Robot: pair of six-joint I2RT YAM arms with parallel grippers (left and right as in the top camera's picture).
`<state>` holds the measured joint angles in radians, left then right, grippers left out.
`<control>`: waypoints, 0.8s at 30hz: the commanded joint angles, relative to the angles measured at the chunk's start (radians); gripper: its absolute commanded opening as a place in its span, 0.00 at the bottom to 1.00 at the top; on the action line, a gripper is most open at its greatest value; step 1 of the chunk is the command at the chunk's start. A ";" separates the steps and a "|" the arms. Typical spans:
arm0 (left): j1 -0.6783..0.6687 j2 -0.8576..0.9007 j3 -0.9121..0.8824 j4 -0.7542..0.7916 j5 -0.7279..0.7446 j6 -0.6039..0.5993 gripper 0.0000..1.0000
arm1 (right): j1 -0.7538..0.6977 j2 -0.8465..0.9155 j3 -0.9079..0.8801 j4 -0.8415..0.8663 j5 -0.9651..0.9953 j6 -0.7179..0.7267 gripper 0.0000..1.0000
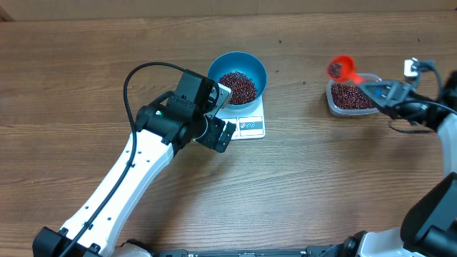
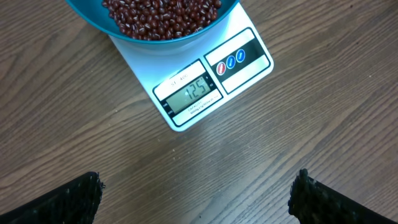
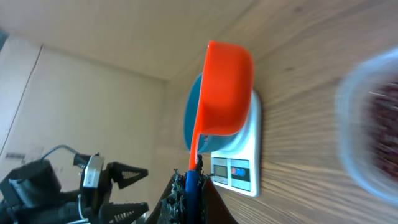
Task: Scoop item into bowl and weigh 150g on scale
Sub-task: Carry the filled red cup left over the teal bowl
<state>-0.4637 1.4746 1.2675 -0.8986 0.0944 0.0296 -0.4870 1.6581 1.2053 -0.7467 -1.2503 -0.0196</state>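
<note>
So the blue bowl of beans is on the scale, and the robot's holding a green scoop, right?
Not quite: the scoop is red, not green, as the right wrist view shows. The blue bowl of beans does sit on the scale, and the right gripper holds the scoop.

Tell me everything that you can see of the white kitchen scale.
The scale is a flat white rectangle, plastic by its look, with thin dark outlines. Along one edge are a display showing 125 and a dark panel with three small oval buttons. It lies flat on the wooden table, and the blue bowl of beans stands on it.
</note>
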 commanded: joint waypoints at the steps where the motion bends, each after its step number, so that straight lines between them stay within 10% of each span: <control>1: 0.005 -0.023 0.004 0.002 0.009 0.008 1.00 | 0.117 0.005 0.023 0.101 -0.016 0.153 0.04; 15: 0.005 -0.023 0.004 0.002 0.009 0.008 1.00 | 0.520 0.005 0.023 0.416 0.289 0.354 0.04; 24: 0.005 -0.023 0.004 0.002 0.009 0.008 1.00 | 0.672 0.005 0.023 0.405 0.541 -0.046 0.04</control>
<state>-0.4637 1.4746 1.2675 -0.8986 0.0944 0.0296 0.1505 1.6588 1.2079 -0.3401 -0.8108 0.1486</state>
